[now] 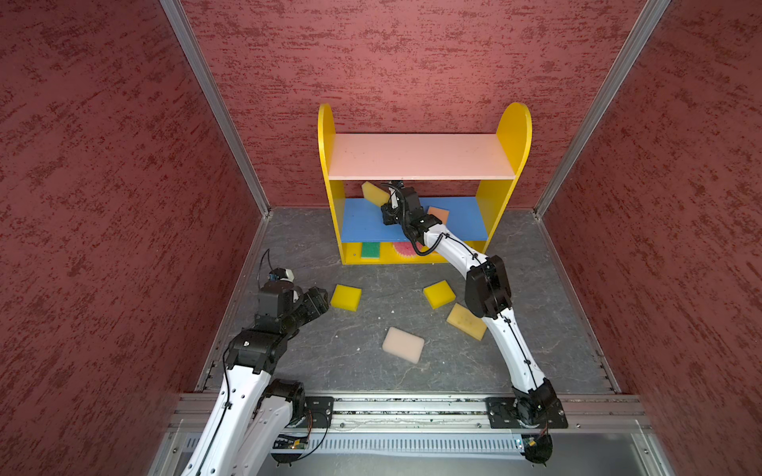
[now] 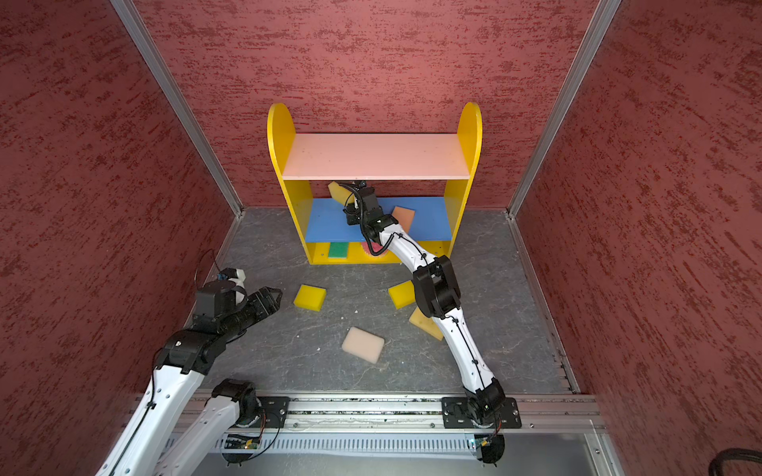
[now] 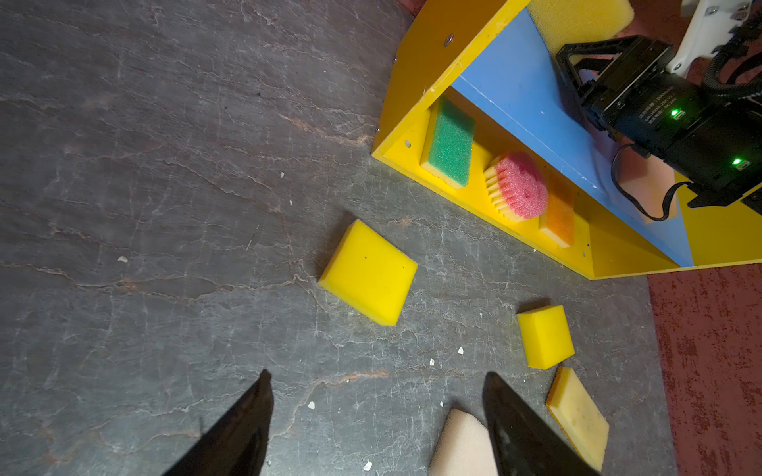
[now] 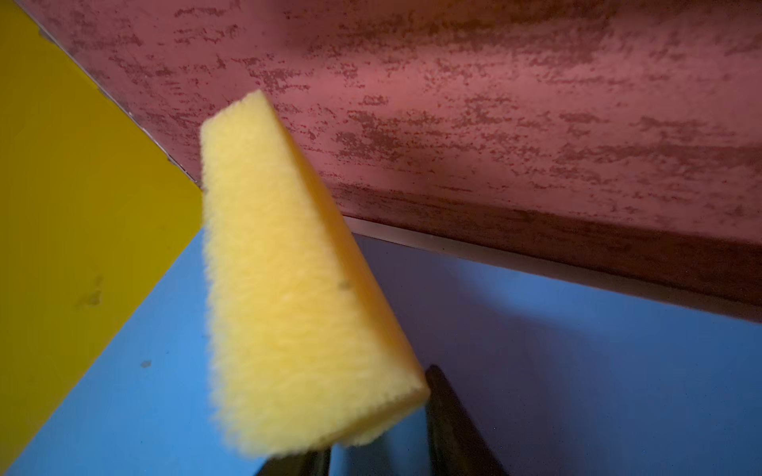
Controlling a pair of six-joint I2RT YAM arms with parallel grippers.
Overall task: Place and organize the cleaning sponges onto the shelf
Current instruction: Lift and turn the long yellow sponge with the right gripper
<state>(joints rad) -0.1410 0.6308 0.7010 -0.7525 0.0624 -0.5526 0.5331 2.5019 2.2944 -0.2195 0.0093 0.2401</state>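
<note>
The shelf [image 1: 420, 156] stands against the back wall. My right gripper [image 1: 389, 202] reaches in over its blue board, and a pale yellow sponge [image 4: 284, 280] tilts up from its fingertips. In the right wrist view the fingers [image 4: 453, 424] stand a narrow gap apart, and the blurred sponge covers the tips, so I cannot see a grip. A peach sponge [image 1: 439, 214] lies on the blue board. On the bottom board are a green sponge [image 3: 449, 144], a round pink one [image 3: 519, 185] and an orange one [image 3: 556, 222]. My left gripper [image 3: 377, 375] hovers open over bare floor.
Several sponges lie on the grey floor: a yellow one [image 1: 345, 296] near the left gripper, another yellow [image 1: 439, 294], a tan one [image 1: 466, 320] partly under the right arm, and a peach one [image 1: 403, 344] in the middle. Red walls close in three sides.
</note>
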